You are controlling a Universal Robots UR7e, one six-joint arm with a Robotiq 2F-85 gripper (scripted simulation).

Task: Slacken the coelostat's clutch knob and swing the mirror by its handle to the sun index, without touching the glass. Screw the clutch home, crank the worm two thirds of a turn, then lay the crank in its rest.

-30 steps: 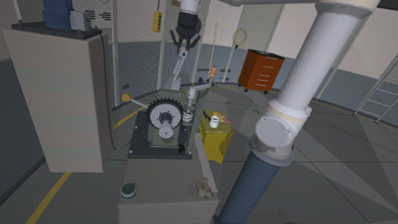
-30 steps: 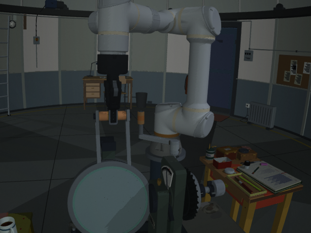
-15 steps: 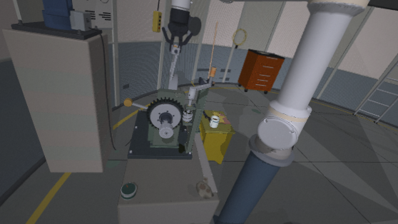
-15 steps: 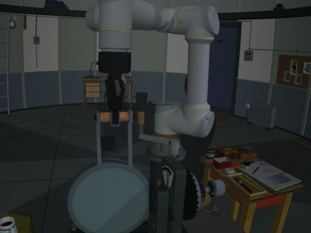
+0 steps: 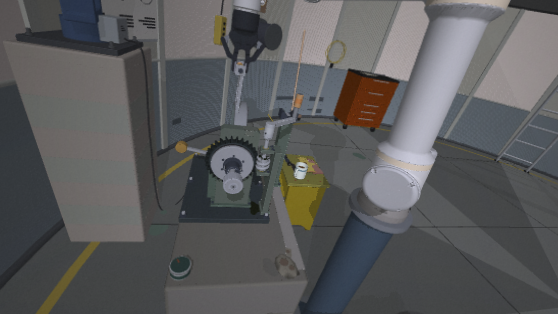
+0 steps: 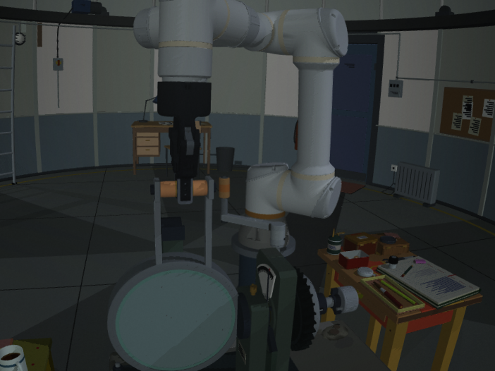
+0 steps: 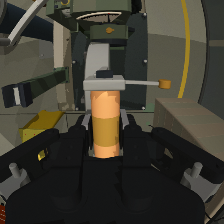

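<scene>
The orange mirror handle (image 6: 181, 188) sits atop two grey uprights rising from the round mirror (image 6: 173, 318), which stands upright on the green coelostat (image 5: 240, 167). I grip that handle (image 7: 105, 124) in my closed gripper (image 6: 184, 192) from above, well clear of the glass. The graduated index scale (image 7: 99, 16) with its pointer lies on the green housing beyond the handle. The grey clutch knob (image 6: 343, 300) projects from the toothed wheel (image 5: 229, 161). The worm crank (image 6: 243, 222) with its orange grip (image 6: 224, 188) stands beside the handle. The crank rest (image 7: 16, 97) juts out on a green bracket.
A tall beige cabinet (image 5: 80, 140) stands close to the coelostat's left in the side camera. A counterweight rod with an orange ball (image 7: 164, 84) sticks out sideways. A yellow stool with a mug (image 5: 301, 170) and a table of tools and notebook (image 6: 403, 284) flank the pier.
</scene>
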